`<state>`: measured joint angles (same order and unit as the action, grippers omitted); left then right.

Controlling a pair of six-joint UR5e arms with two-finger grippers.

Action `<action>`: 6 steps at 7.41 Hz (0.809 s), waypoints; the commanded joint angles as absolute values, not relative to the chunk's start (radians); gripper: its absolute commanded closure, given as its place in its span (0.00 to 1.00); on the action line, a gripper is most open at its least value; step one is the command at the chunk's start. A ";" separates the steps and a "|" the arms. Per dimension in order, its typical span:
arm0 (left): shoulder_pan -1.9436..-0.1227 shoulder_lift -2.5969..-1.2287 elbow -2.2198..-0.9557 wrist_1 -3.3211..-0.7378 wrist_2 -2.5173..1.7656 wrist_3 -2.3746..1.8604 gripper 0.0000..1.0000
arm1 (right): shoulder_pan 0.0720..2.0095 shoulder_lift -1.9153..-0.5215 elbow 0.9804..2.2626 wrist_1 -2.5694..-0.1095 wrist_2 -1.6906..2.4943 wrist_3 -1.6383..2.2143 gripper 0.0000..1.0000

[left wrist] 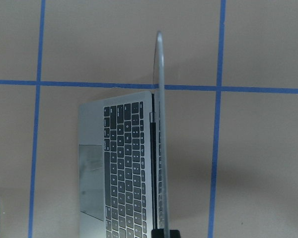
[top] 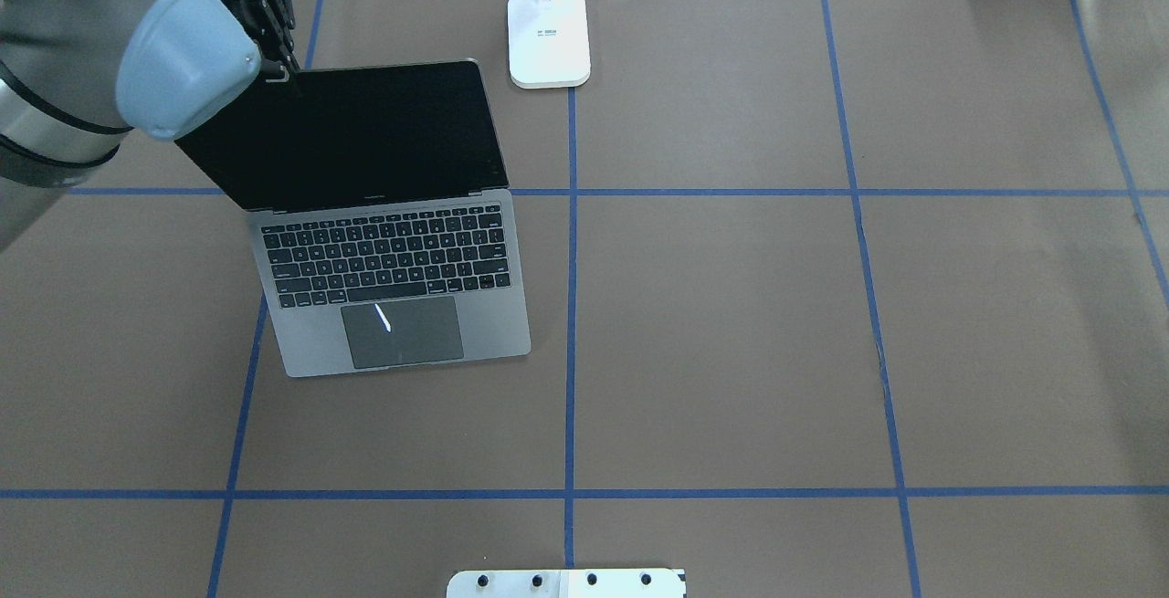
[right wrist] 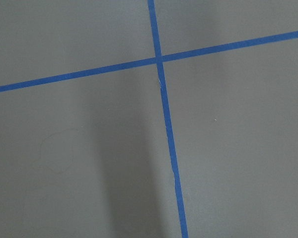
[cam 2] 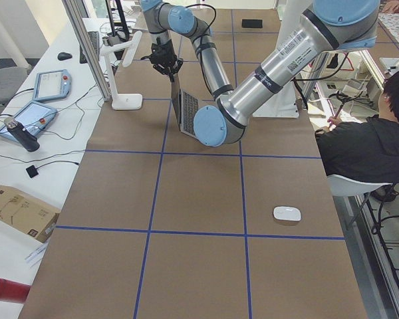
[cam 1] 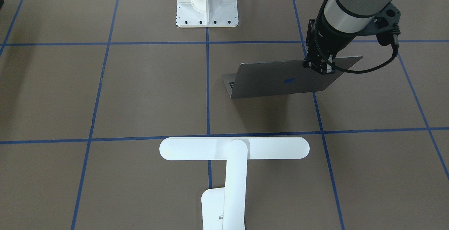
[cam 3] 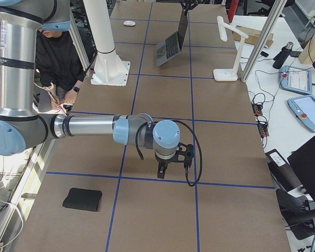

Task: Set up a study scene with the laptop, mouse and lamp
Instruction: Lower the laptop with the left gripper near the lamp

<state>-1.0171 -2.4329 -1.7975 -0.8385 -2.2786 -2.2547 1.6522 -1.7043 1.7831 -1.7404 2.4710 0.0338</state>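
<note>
The grey laptop (top: 393, 278) hangs open above the robot's left half of the table, with its dark screen (top: 356, 132) upright. My left gripper (cam 1: 321, 65) is shut on the top edge of the lid near its middle. In the left wrist view the lid (left wrist: 160, 129) runs edge-on down to the fingertips. The white lamp (cam 1: 234, 148) stands at the table's far edge, its base (top: 548, 36) just right of the laptop. The white mouse (cam 2: 286, 214) lies apart on the near part of the table. My right gripper (cam 3: 163, 170) hangs low over bare table; it is open.
The white ribbed pedestal (cam 1: 207, 1) is at the robot's side of the table. A black square pad (cam 3: 82, 199) lies near the table's right end. A person (cam 2: 366, 146) sits beside the table. Tablets and cables lie on the side bench (cam 2: 33, 113).
</note>
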 commanded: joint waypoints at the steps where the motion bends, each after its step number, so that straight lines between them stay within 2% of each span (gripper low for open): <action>1: -1.009 -2.445 -1.758 -0.874 -2.266 -2.263 1.00 | 1.652 -1.703 1.782 -1.741 2.471 0.035 0.01; 6: -1.009 -2.479 -1.591 -1.081 -2.266 -2.302 1.00 | 1.652 -1.703 1.781 -1.744 2.471 0.037 0.01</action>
<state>-1.0094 -2.4752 -1.6331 -1.0312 -2.2657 -2.2984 1.6521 -1.7029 1.7815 -1.7424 2.4713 0.0363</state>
